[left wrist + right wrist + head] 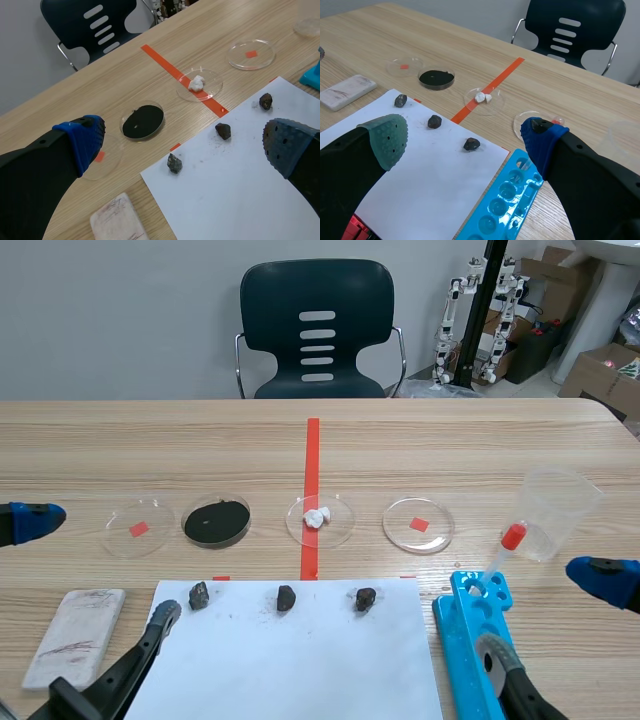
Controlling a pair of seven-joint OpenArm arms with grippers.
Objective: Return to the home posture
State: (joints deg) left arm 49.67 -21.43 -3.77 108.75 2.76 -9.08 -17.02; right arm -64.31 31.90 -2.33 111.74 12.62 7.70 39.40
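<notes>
Both arms are seen low at the near edge of a pale wooden table (150,450). The left gripper (184,142), entering at the frame's lower left, is spread wide, and nothing is held between its blue pads. The right gripper (464,134), at lower right, is likewise parted wide and empty. A white paper sheet (300,670) is spread at bottom centre, with three small dark stones (286,598) lined along its far edge. Four round clear dishes are ranged across the middle of the frame: a red-marked dish (137,527), a dish of black powder (216,521), a dish of white lumps (319,519) on the tape line, and a second red-marked dish (418,525). A bright blue tube rack (455,635) is placed just right of the paper. What may be a red-capped dropper (505,545) is leaned from it toward a clear plastic cup (555,505). A whitish streaked slab (75,635) is seen at lower left, and a black chair (317,330) at top centre.
</notes>
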